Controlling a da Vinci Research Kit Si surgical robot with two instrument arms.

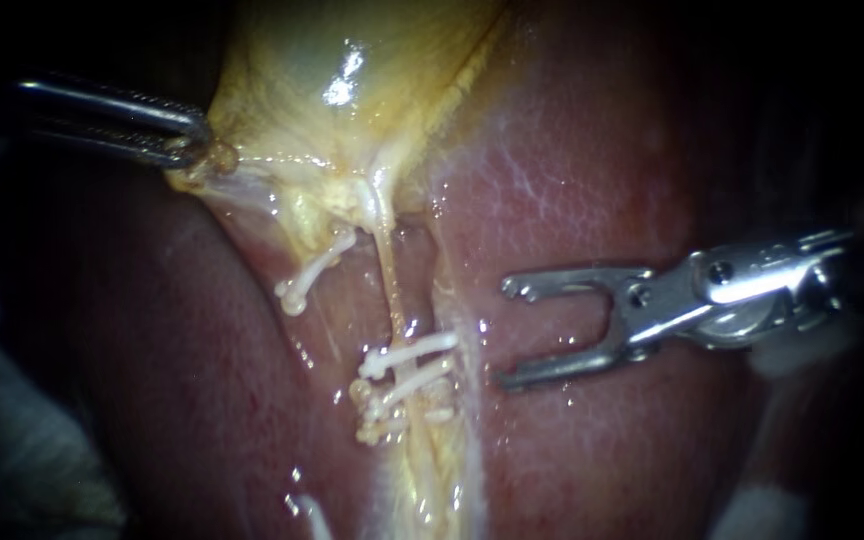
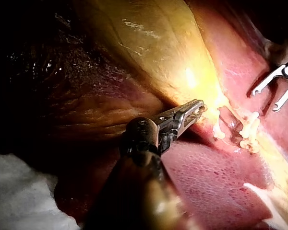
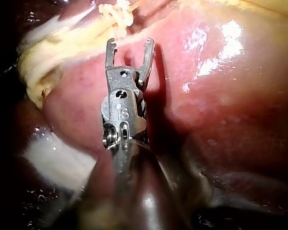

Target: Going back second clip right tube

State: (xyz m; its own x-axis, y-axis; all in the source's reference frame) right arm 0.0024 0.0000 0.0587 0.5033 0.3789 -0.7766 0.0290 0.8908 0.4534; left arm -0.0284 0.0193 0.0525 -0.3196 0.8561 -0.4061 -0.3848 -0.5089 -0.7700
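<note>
Right instrument (image 1: 505, 335): jaws released w/ nothing inside, just beside the clips (image 1: 407, 385) on the right tube (image 1: 389, 280), not touching. The right wrist view shows the clips straight ahead of the jaws, and white gauze (image 3: 57, 163) beside the shaft. Left instrument (image 1: 192, 145): jaws grasping the gallbladder (image 1: 352, 80) edge. Liver (image 1: 592, 200) is wet; surroundings dark.
</note>
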